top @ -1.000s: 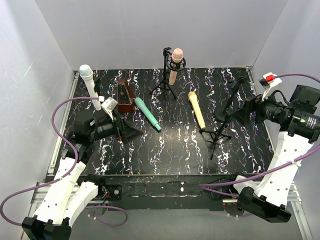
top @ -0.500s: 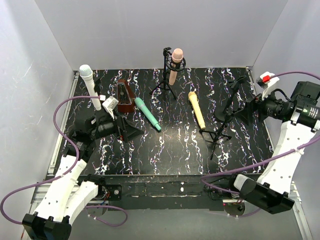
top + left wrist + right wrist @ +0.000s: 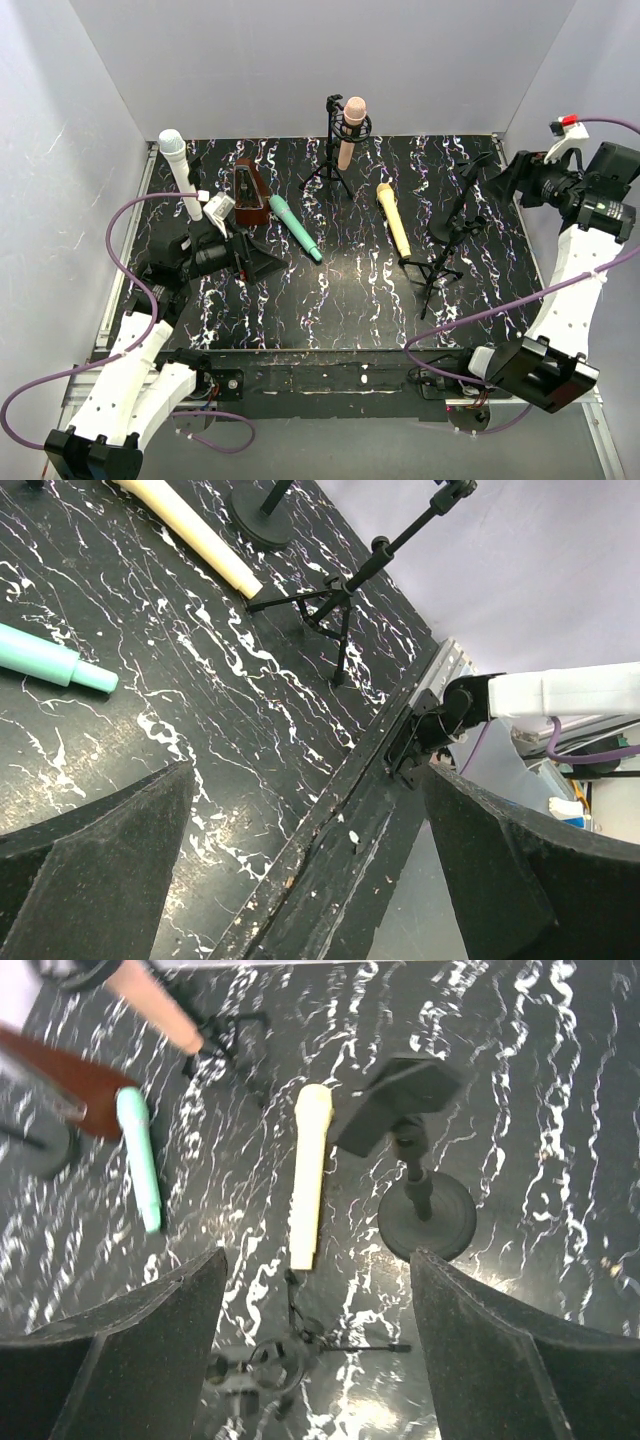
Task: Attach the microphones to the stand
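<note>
While two microphones lie loose, the step in hand appears to be moving the right hand to the round-based black stand. The right hand (image 3: 317,1260) hovers high over the table (image 3: 350,300), fingers spread wide and holding nothing. The left hand (image 3: 308,810) is likewise fully spread and empty, high at the table's left.

The peach-pink microphone (image 3: 350,130) sits upright in a clip at the back. The white microphone (image 3: 180,172) stands upright at the left, its mount hidden. The yellow microphone (image 3: 308,1175) and the teal-green microphone (image 3: 140,1160) lie flat, well apart.

The next move probably calls for closing on the top of the round-based black stand.

The microphone barrels are smooth, matte, slightly tapered cylinders with rounded heads. The tripod stand's legs are thin black rods. The table is glossy black, veined white.
</note>
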`<state>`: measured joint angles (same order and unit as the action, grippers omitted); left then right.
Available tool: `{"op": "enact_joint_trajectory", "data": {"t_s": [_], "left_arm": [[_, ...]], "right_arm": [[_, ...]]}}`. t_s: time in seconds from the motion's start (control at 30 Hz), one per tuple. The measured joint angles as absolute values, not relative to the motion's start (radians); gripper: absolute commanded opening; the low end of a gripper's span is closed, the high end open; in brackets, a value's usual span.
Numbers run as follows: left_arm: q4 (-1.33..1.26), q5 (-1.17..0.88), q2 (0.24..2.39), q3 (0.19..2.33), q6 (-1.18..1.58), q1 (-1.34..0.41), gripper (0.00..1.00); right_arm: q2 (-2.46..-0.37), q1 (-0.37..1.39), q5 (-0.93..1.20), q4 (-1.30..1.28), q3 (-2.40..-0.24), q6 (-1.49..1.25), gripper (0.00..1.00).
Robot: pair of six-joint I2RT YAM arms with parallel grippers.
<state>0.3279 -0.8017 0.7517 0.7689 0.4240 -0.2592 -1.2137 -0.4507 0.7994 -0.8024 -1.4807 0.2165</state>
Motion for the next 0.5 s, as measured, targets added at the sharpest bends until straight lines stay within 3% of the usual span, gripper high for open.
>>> {"op": "enact_joint_trajectory", "data": {"t_s": [0.23,0.5], "left_arm": [[0.324,-0.802,0.758,0.768,0.446,-0.259,0.98],[0.285,-0.801,0.778,0.768,0.489,-0.259,0.98]], "right_arm": [[-1.219,-0.414,0.570,-0.530,-1.351,-0.246,0.82],[-1.267,-0.385,0.484,-0.260,-1.245,-0.503,0.85]]}}
